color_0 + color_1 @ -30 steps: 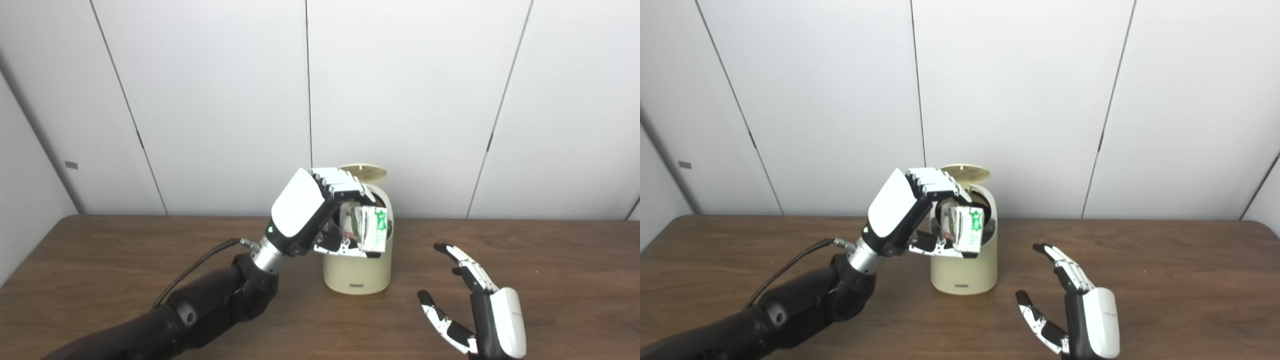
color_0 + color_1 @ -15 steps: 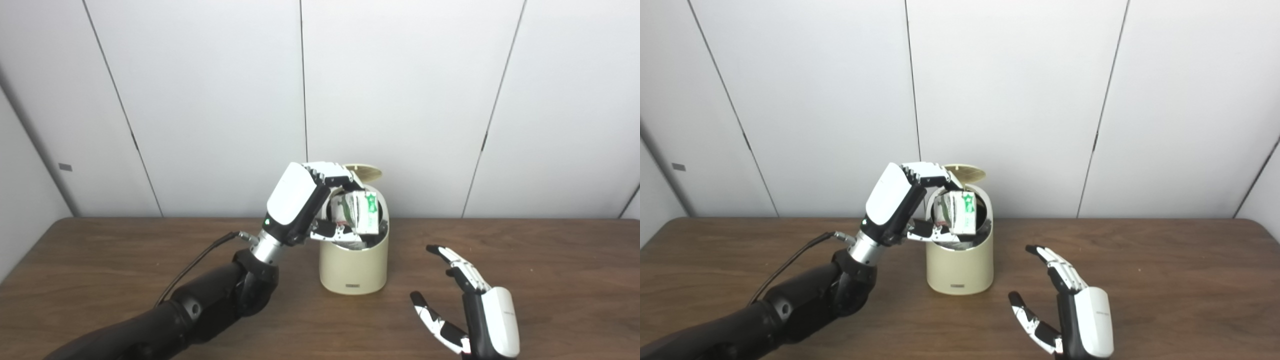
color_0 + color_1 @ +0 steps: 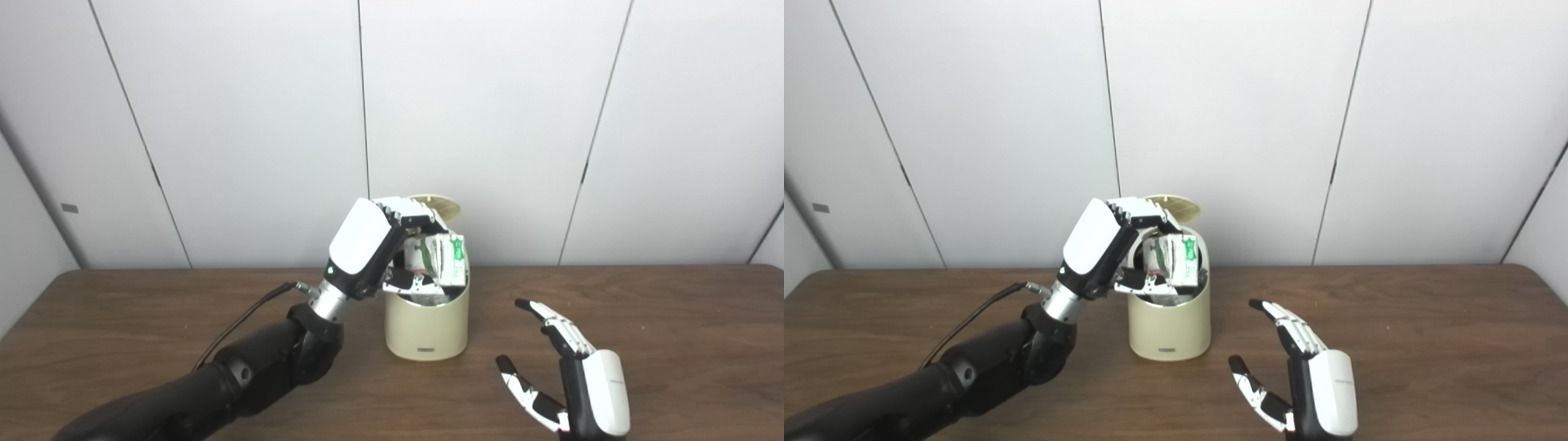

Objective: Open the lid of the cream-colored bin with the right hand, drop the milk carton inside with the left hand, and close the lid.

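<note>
The cream-colored bin [image 3: 426, 324] stands on the wooden table near its back edge. Its round lid [image 3: 442, 206] is tipped up at the back, so the mouth is uncovered. My left hand [image 3: 375, 245] is shut on the white and green milk carton [image 3: 442, 262] and holds it right over the bin's mouth, the carton's lower part level with the rim. My right hand [image 3: 576, 373] is open and empty, fingers spread, just above the table to the right of the bin and nearer to me.
The brown wooden table [image 3: 674, 331] runs the full width. A white panelled wall [image 3: 490, 122] stands close behind the bin. A black cable [image 3: 245, 318] runs along my left forearm.
My left hand has carried the carton from in front of the bin up and back over its mouth. The camera has shifted, so the whole scene slid left. The right hand stays open.
</note>
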Available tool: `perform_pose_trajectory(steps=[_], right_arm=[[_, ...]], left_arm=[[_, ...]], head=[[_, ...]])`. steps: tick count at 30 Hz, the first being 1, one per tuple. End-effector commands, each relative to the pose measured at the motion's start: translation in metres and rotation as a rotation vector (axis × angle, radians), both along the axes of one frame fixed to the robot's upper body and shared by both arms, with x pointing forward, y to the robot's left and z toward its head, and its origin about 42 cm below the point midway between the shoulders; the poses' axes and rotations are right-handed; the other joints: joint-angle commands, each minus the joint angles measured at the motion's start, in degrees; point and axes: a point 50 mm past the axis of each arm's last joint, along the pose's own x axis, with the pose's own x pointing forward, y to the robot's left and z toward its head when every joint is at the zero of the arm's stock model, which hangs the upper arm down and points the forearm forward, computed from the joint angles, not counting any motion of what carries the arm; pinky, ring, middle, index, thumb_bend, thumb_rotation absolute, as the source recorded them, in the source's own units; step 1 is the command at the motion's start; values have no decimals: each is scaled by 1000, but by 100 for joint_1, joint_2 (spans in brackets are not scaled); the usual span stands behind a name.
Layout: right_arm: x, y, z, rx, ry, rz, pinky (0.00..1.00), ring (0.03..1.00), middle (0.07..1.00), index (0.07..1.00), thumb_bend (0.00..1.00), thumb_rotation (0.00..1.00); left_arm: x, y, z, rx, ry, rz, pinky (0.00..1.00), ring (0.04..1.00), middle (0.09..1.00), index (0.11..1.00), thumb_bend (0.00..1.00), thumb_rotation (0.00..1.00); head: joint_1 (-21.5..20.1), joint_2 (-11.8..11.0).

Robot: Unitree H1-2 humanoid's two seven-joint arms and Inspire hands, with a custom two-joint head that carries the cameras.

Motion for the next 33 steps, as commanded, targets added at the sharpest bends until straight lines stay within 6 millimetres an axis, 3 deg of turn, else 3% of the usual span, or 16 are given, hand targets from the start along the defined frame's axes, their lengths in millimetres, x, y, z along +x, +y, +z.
perform_pose_trajectory(steps=[1,16,33], right_arm=[[-20,27,-27,81,105,19,645,789,807,782,183,256],[-20,29,-27,87,109,27,635,798,819,791,182,266],[-20,27,-26,87,108,29,642,796,816,789,178,221]], left_arm=[[11,-11,39,-67,-80,-20,472,492,490,455,504,0],[11,-23,34,-91,-60,-19,460,489,485,460,504,0],[17,-6,23,-83,-2,44,448,469,493,475,506,0]], head=[[9,17],[-22,-10],[18,8]])
